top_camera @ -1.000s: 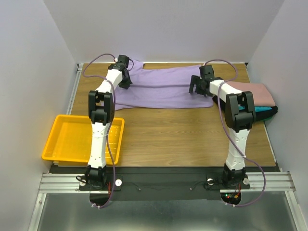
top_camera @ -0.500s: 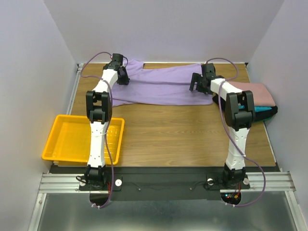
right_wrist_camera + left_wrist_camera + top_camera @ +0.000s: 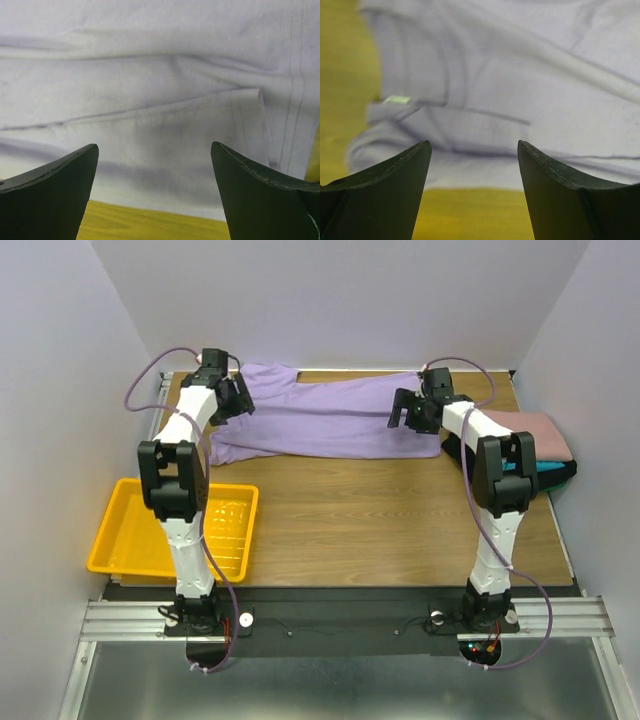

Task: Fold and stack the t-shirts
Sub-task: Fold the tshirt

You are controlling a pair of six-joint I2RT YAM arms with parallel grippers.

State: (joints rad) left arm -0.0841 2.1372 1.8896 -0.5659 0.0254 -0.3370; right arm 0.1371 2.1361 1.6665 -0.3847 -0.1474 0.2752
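Note:
A lavender t-shirt (image 3: 320,418) lies folded into a long strip across the far part of the wooden table (image 3: 350,510). My left gripper (image 3: 232,400) hovers at the strip's left end, open, with nothing between its fingers; the left wrist view shows the shirt (image 3: 510,80) past the gripper (image 3: 474,150). My right gripper (image 3: 412,412) stands open at the strip's right end, above the cloth (image 3: 150,90), holding nothing (image 3: 154,152). At the right edge of the table a dusty-pink folded shirt (image 3: 530,430) lies on top of a teal one (image 3: 548,466) and a black one (image 3: 565,476).
A yellow plastic tray (image 3: 140,530) sits at the table's near left, partly behind the left arm. White walls close in the table on the left, back and right. The arm bases stand on a metal rail (image 3: 340,618) at the near edge.
The left gripper opened and let go of the shirt's left end, then drew back to the left. The left end of the shirt now lies rumpled. The right gripper barely moved.

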